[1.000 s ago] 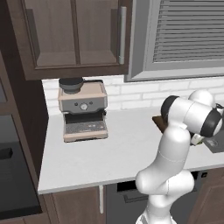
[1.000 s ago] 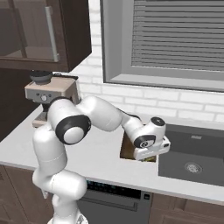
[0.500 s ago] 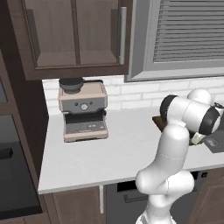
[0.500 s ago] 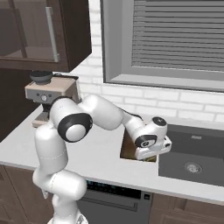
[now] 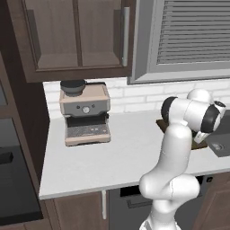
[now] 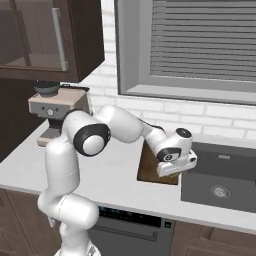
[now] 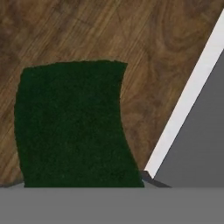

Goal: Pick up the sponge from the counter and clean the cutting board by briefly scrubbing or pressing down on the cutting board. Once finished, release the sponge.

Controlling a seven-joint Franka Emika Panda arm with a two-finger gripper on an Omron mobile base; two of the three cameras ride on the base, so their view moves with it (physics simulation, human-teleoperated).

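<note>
Sponge (image 7: 72, 127): dark green scouring face fills the lower left of the hand view, lying over the brown wood grain of the cutting board (image 7: 131, 39), very close under the camera; its right edge bows inward, which suggests it is being squeezed or pressed. Judged light, soft and springy, rough on top, not fragile; it will give under load, so a hold across the short sides at mid-height seems best, deep enough that the foam does not squirm out. Finger tips are not seen in the hand view, and in the right base view the gripper (image 6: 175, 169) sits low over the board's near right corner (image 6: 150, 172) with the hand covering the tips, so whether it is pinching the sponge or spread apart cannot be told. The board lies on the off-white counter (image 5: 117, 152), next to the sink; a pale counter strip and the grey sink side show at the right of the hand view. Containers: the dark sink basin (image 6: 220, 175) holds nothing visible but its drain. The coffee machine (image 5: 85, 112) stands well apart at the far left of the counter, a dark round holder on top, contents not visible.
</note>
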